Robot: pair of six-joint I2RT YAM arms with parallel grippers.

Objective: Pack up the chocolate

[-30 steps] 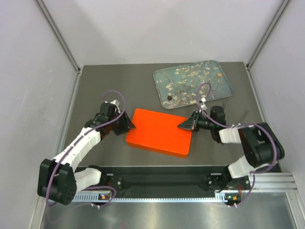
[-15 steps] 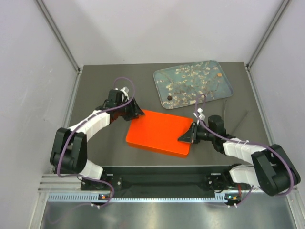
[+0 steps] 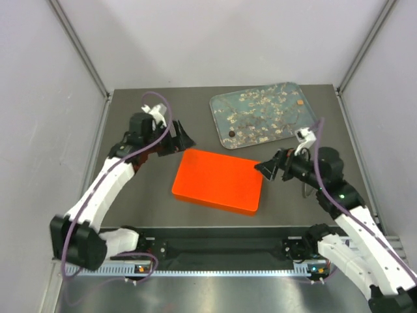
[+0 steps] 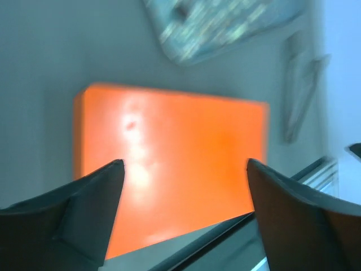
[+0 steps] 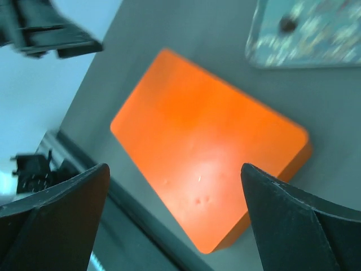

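top: overhead, far | wrists: close, blurred, seemingly angled down | shared: orange box [image 3: 218,181]

1. The orange box [image 3: 218,181] is closed, so its inside is hidden in every view.
2. On the far tray [image 3: 264,114], the dark chocolate [image 3: 231,132] and the tan chocolate [image 3: 300,102] are too small to tell their shape.
3. Both wrist views are blurred, and the tray runs off the top edge in each.
4. The left fingers [image 4: 67,209] and the right fingers [image 5: 51,220] are cut off by the bottom edge.
5. The right arm [image 3: 361,225] leaves the top view at the near right corner.
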